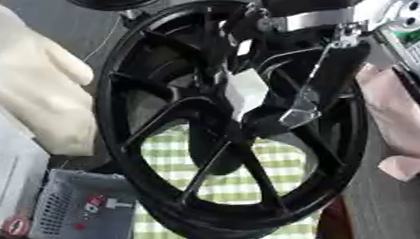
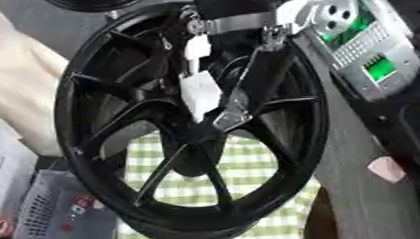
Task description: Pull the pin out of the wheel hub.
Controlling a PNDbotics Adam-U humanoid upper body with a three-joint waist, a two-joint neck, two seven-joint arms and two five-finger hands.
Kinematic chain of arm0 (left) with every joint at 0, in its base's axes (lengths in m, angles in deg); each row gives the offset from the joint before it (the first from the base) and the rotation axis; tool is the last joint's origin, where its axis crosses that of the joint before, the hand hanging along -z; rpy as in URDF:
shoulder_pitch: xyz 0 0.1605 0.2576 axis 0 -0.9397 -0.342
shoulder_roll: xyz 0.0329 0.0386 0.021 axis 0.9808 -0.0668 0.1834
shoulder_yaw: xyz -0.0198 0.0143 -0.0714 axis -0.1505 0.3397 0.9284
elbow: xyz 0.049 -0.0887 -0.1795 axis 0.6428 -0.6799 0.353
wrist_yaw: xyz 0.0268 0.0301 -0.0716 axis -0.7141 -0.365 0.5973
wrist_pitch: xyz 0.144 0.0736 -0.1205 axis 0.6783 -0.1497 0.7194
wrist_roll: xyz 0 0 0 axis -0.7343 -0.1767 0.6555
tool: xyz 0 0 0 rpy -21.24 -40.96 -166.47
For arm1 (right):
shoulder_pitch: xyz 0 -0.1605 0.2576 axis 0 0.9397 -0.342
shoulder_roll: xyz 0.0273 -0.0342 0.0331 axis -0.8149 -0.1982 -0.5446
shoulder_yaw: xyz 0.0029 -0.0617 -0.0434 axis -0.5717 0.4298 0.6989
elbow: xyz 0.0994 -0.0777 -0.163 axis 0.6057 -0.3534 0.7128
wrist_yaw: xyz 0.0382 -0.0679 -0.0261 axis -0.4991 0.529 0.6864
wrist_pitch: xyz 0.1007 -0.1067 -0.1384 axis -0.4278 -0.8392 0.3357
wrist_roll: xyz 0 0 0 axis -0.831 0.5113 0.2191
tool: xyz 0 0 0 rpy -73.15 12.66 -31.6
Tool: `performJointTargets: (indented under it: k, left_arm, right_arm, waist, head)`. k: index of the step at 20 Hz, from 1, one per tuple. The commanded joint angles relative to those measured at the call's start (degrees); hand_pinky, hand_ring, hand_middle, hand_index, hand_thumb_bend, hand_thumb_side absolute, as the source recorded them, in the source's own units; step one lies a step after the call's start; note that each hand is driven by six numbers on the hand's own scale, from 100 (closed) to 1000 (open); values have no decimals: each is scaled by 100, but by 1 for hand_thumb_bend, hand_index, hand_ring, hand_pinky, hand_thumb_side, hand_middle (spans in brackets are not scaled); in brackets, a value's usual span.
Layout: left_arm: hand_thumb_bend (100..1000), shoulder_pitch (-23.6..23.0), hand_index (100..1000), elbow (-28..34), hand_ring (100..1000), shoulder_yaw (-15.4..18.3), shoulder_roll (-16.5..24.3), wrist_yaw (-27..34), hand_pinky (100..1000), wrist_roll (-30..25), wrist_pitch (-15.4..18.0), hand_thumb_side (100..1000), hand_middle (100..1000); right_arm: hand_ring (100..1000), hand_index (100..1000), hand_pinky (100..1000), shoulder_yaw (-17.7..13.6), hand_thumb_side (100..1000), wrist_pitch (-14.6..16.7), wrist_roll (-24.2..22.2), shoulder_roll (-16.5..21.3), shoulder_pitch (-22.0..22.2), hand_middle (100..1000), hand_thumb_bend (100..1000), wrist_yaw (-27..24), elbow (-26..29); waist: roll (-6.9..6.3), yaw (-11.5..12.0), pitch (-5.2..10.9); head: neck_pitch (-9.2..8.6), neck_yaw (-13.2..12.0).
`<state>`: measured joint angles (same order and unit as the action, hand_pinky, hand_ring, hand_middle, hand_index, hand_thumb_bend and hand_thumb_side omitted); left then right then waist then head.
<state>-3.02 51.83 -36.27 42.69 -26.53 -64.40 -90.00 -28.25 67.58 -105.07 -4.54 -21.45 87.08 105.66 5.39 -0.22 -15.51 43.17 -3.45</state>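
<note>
A black spoked wheel (image 1: 118, 144) lies flat and fills most of both views. Its hub (image 1: 236, 133) sits near the middle. A white blocky piece, which I take to be the pin (image 2: 199, 92), sticks out just above the hub. My right hand (image 2: 247, 85) comes in from the upper right on a black forearm with a silver wrist and reaches down to the hub. One long finger lies to the right of the pin and a thinner one to its left, but they do not pinch it. The hand hides the hole where the pin sits. My left hand does not show.
A cream glove (image 1: 28, 83) lies left of the wheel. A grey mesh basket (image 1: 85, 211) sits at lower left. A green checked cloth (image 1: 233, 185) shows through the spokes. A pink cloth (image 1: 398, 125) and a silver device with green parts (image 2: 368, 51) are on the right.
</note>
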Motion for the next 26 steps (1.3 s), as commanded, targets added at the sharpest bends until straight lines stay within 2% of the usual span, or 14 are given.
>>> performJointTargets:
  k: [1,12,20,26]
  left_arm:
    - [559,28,664,45,639,52,145,16,641,1,13,556,526]
    - [556,81,664,50,638,30,134,58,641,-33,19,559,525]
    - [554,116,663,46,638,7,124,89,642,-68,16,561,525]
    - [553,116,663,34,638,1,129,89,642,-90,20,563,524]
  right_arm:
    - [696,788,814,-103,367,19,8,83,-55,714,500,279,151]
    - [718,773,823,-48,322,253,174,-75,139,715,485,1244,-206]
    - [714,765,816,-66,304,316,432,-104,178,708,462,1570,-422]
    - [715,766,810,-85,299,403,536,-67,143,707,453,1805,-467]
  waist:
    - [-28,8,75]
    - [-38,114,-107]
    - [-63,164,-215]
    - [-73,167,-234]
  head:
    - [-87,17]
    - [-143,119]
    - [-165,160]
    - [-198,177]
